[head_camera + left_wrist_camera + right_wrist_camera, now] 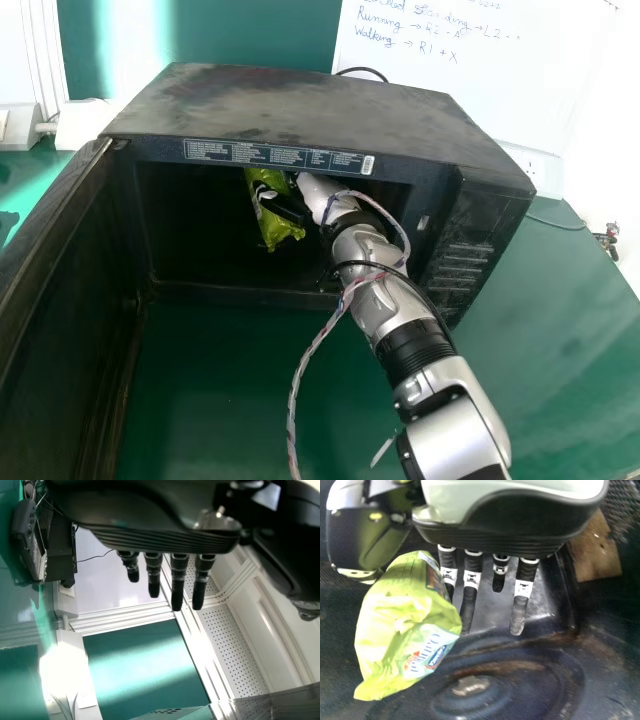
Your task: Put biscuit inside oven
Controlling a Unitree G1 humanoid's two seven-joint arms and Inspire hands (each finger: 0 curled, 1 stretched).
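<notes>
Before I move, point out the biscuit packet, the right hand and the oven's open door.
Biscuit packet (400,635): right wrist view, middle of its green wrapper.
Right hand (525,571): right wrist view, on one finger.
Oven door (70,320): head view, its inner side.

The oven (300,115) looks dim inside, probably shadowed; bright glare bands the green panel (145,665).

A whiteboard (520,85) is bearing handwriting behind the green desk (570,310); a green wall panel (240,35) is standing left of it, a pale band of light streaking it; in the left wrist view, white framing (194,650) is running alongside a perforated panel (227,640).
</notes>
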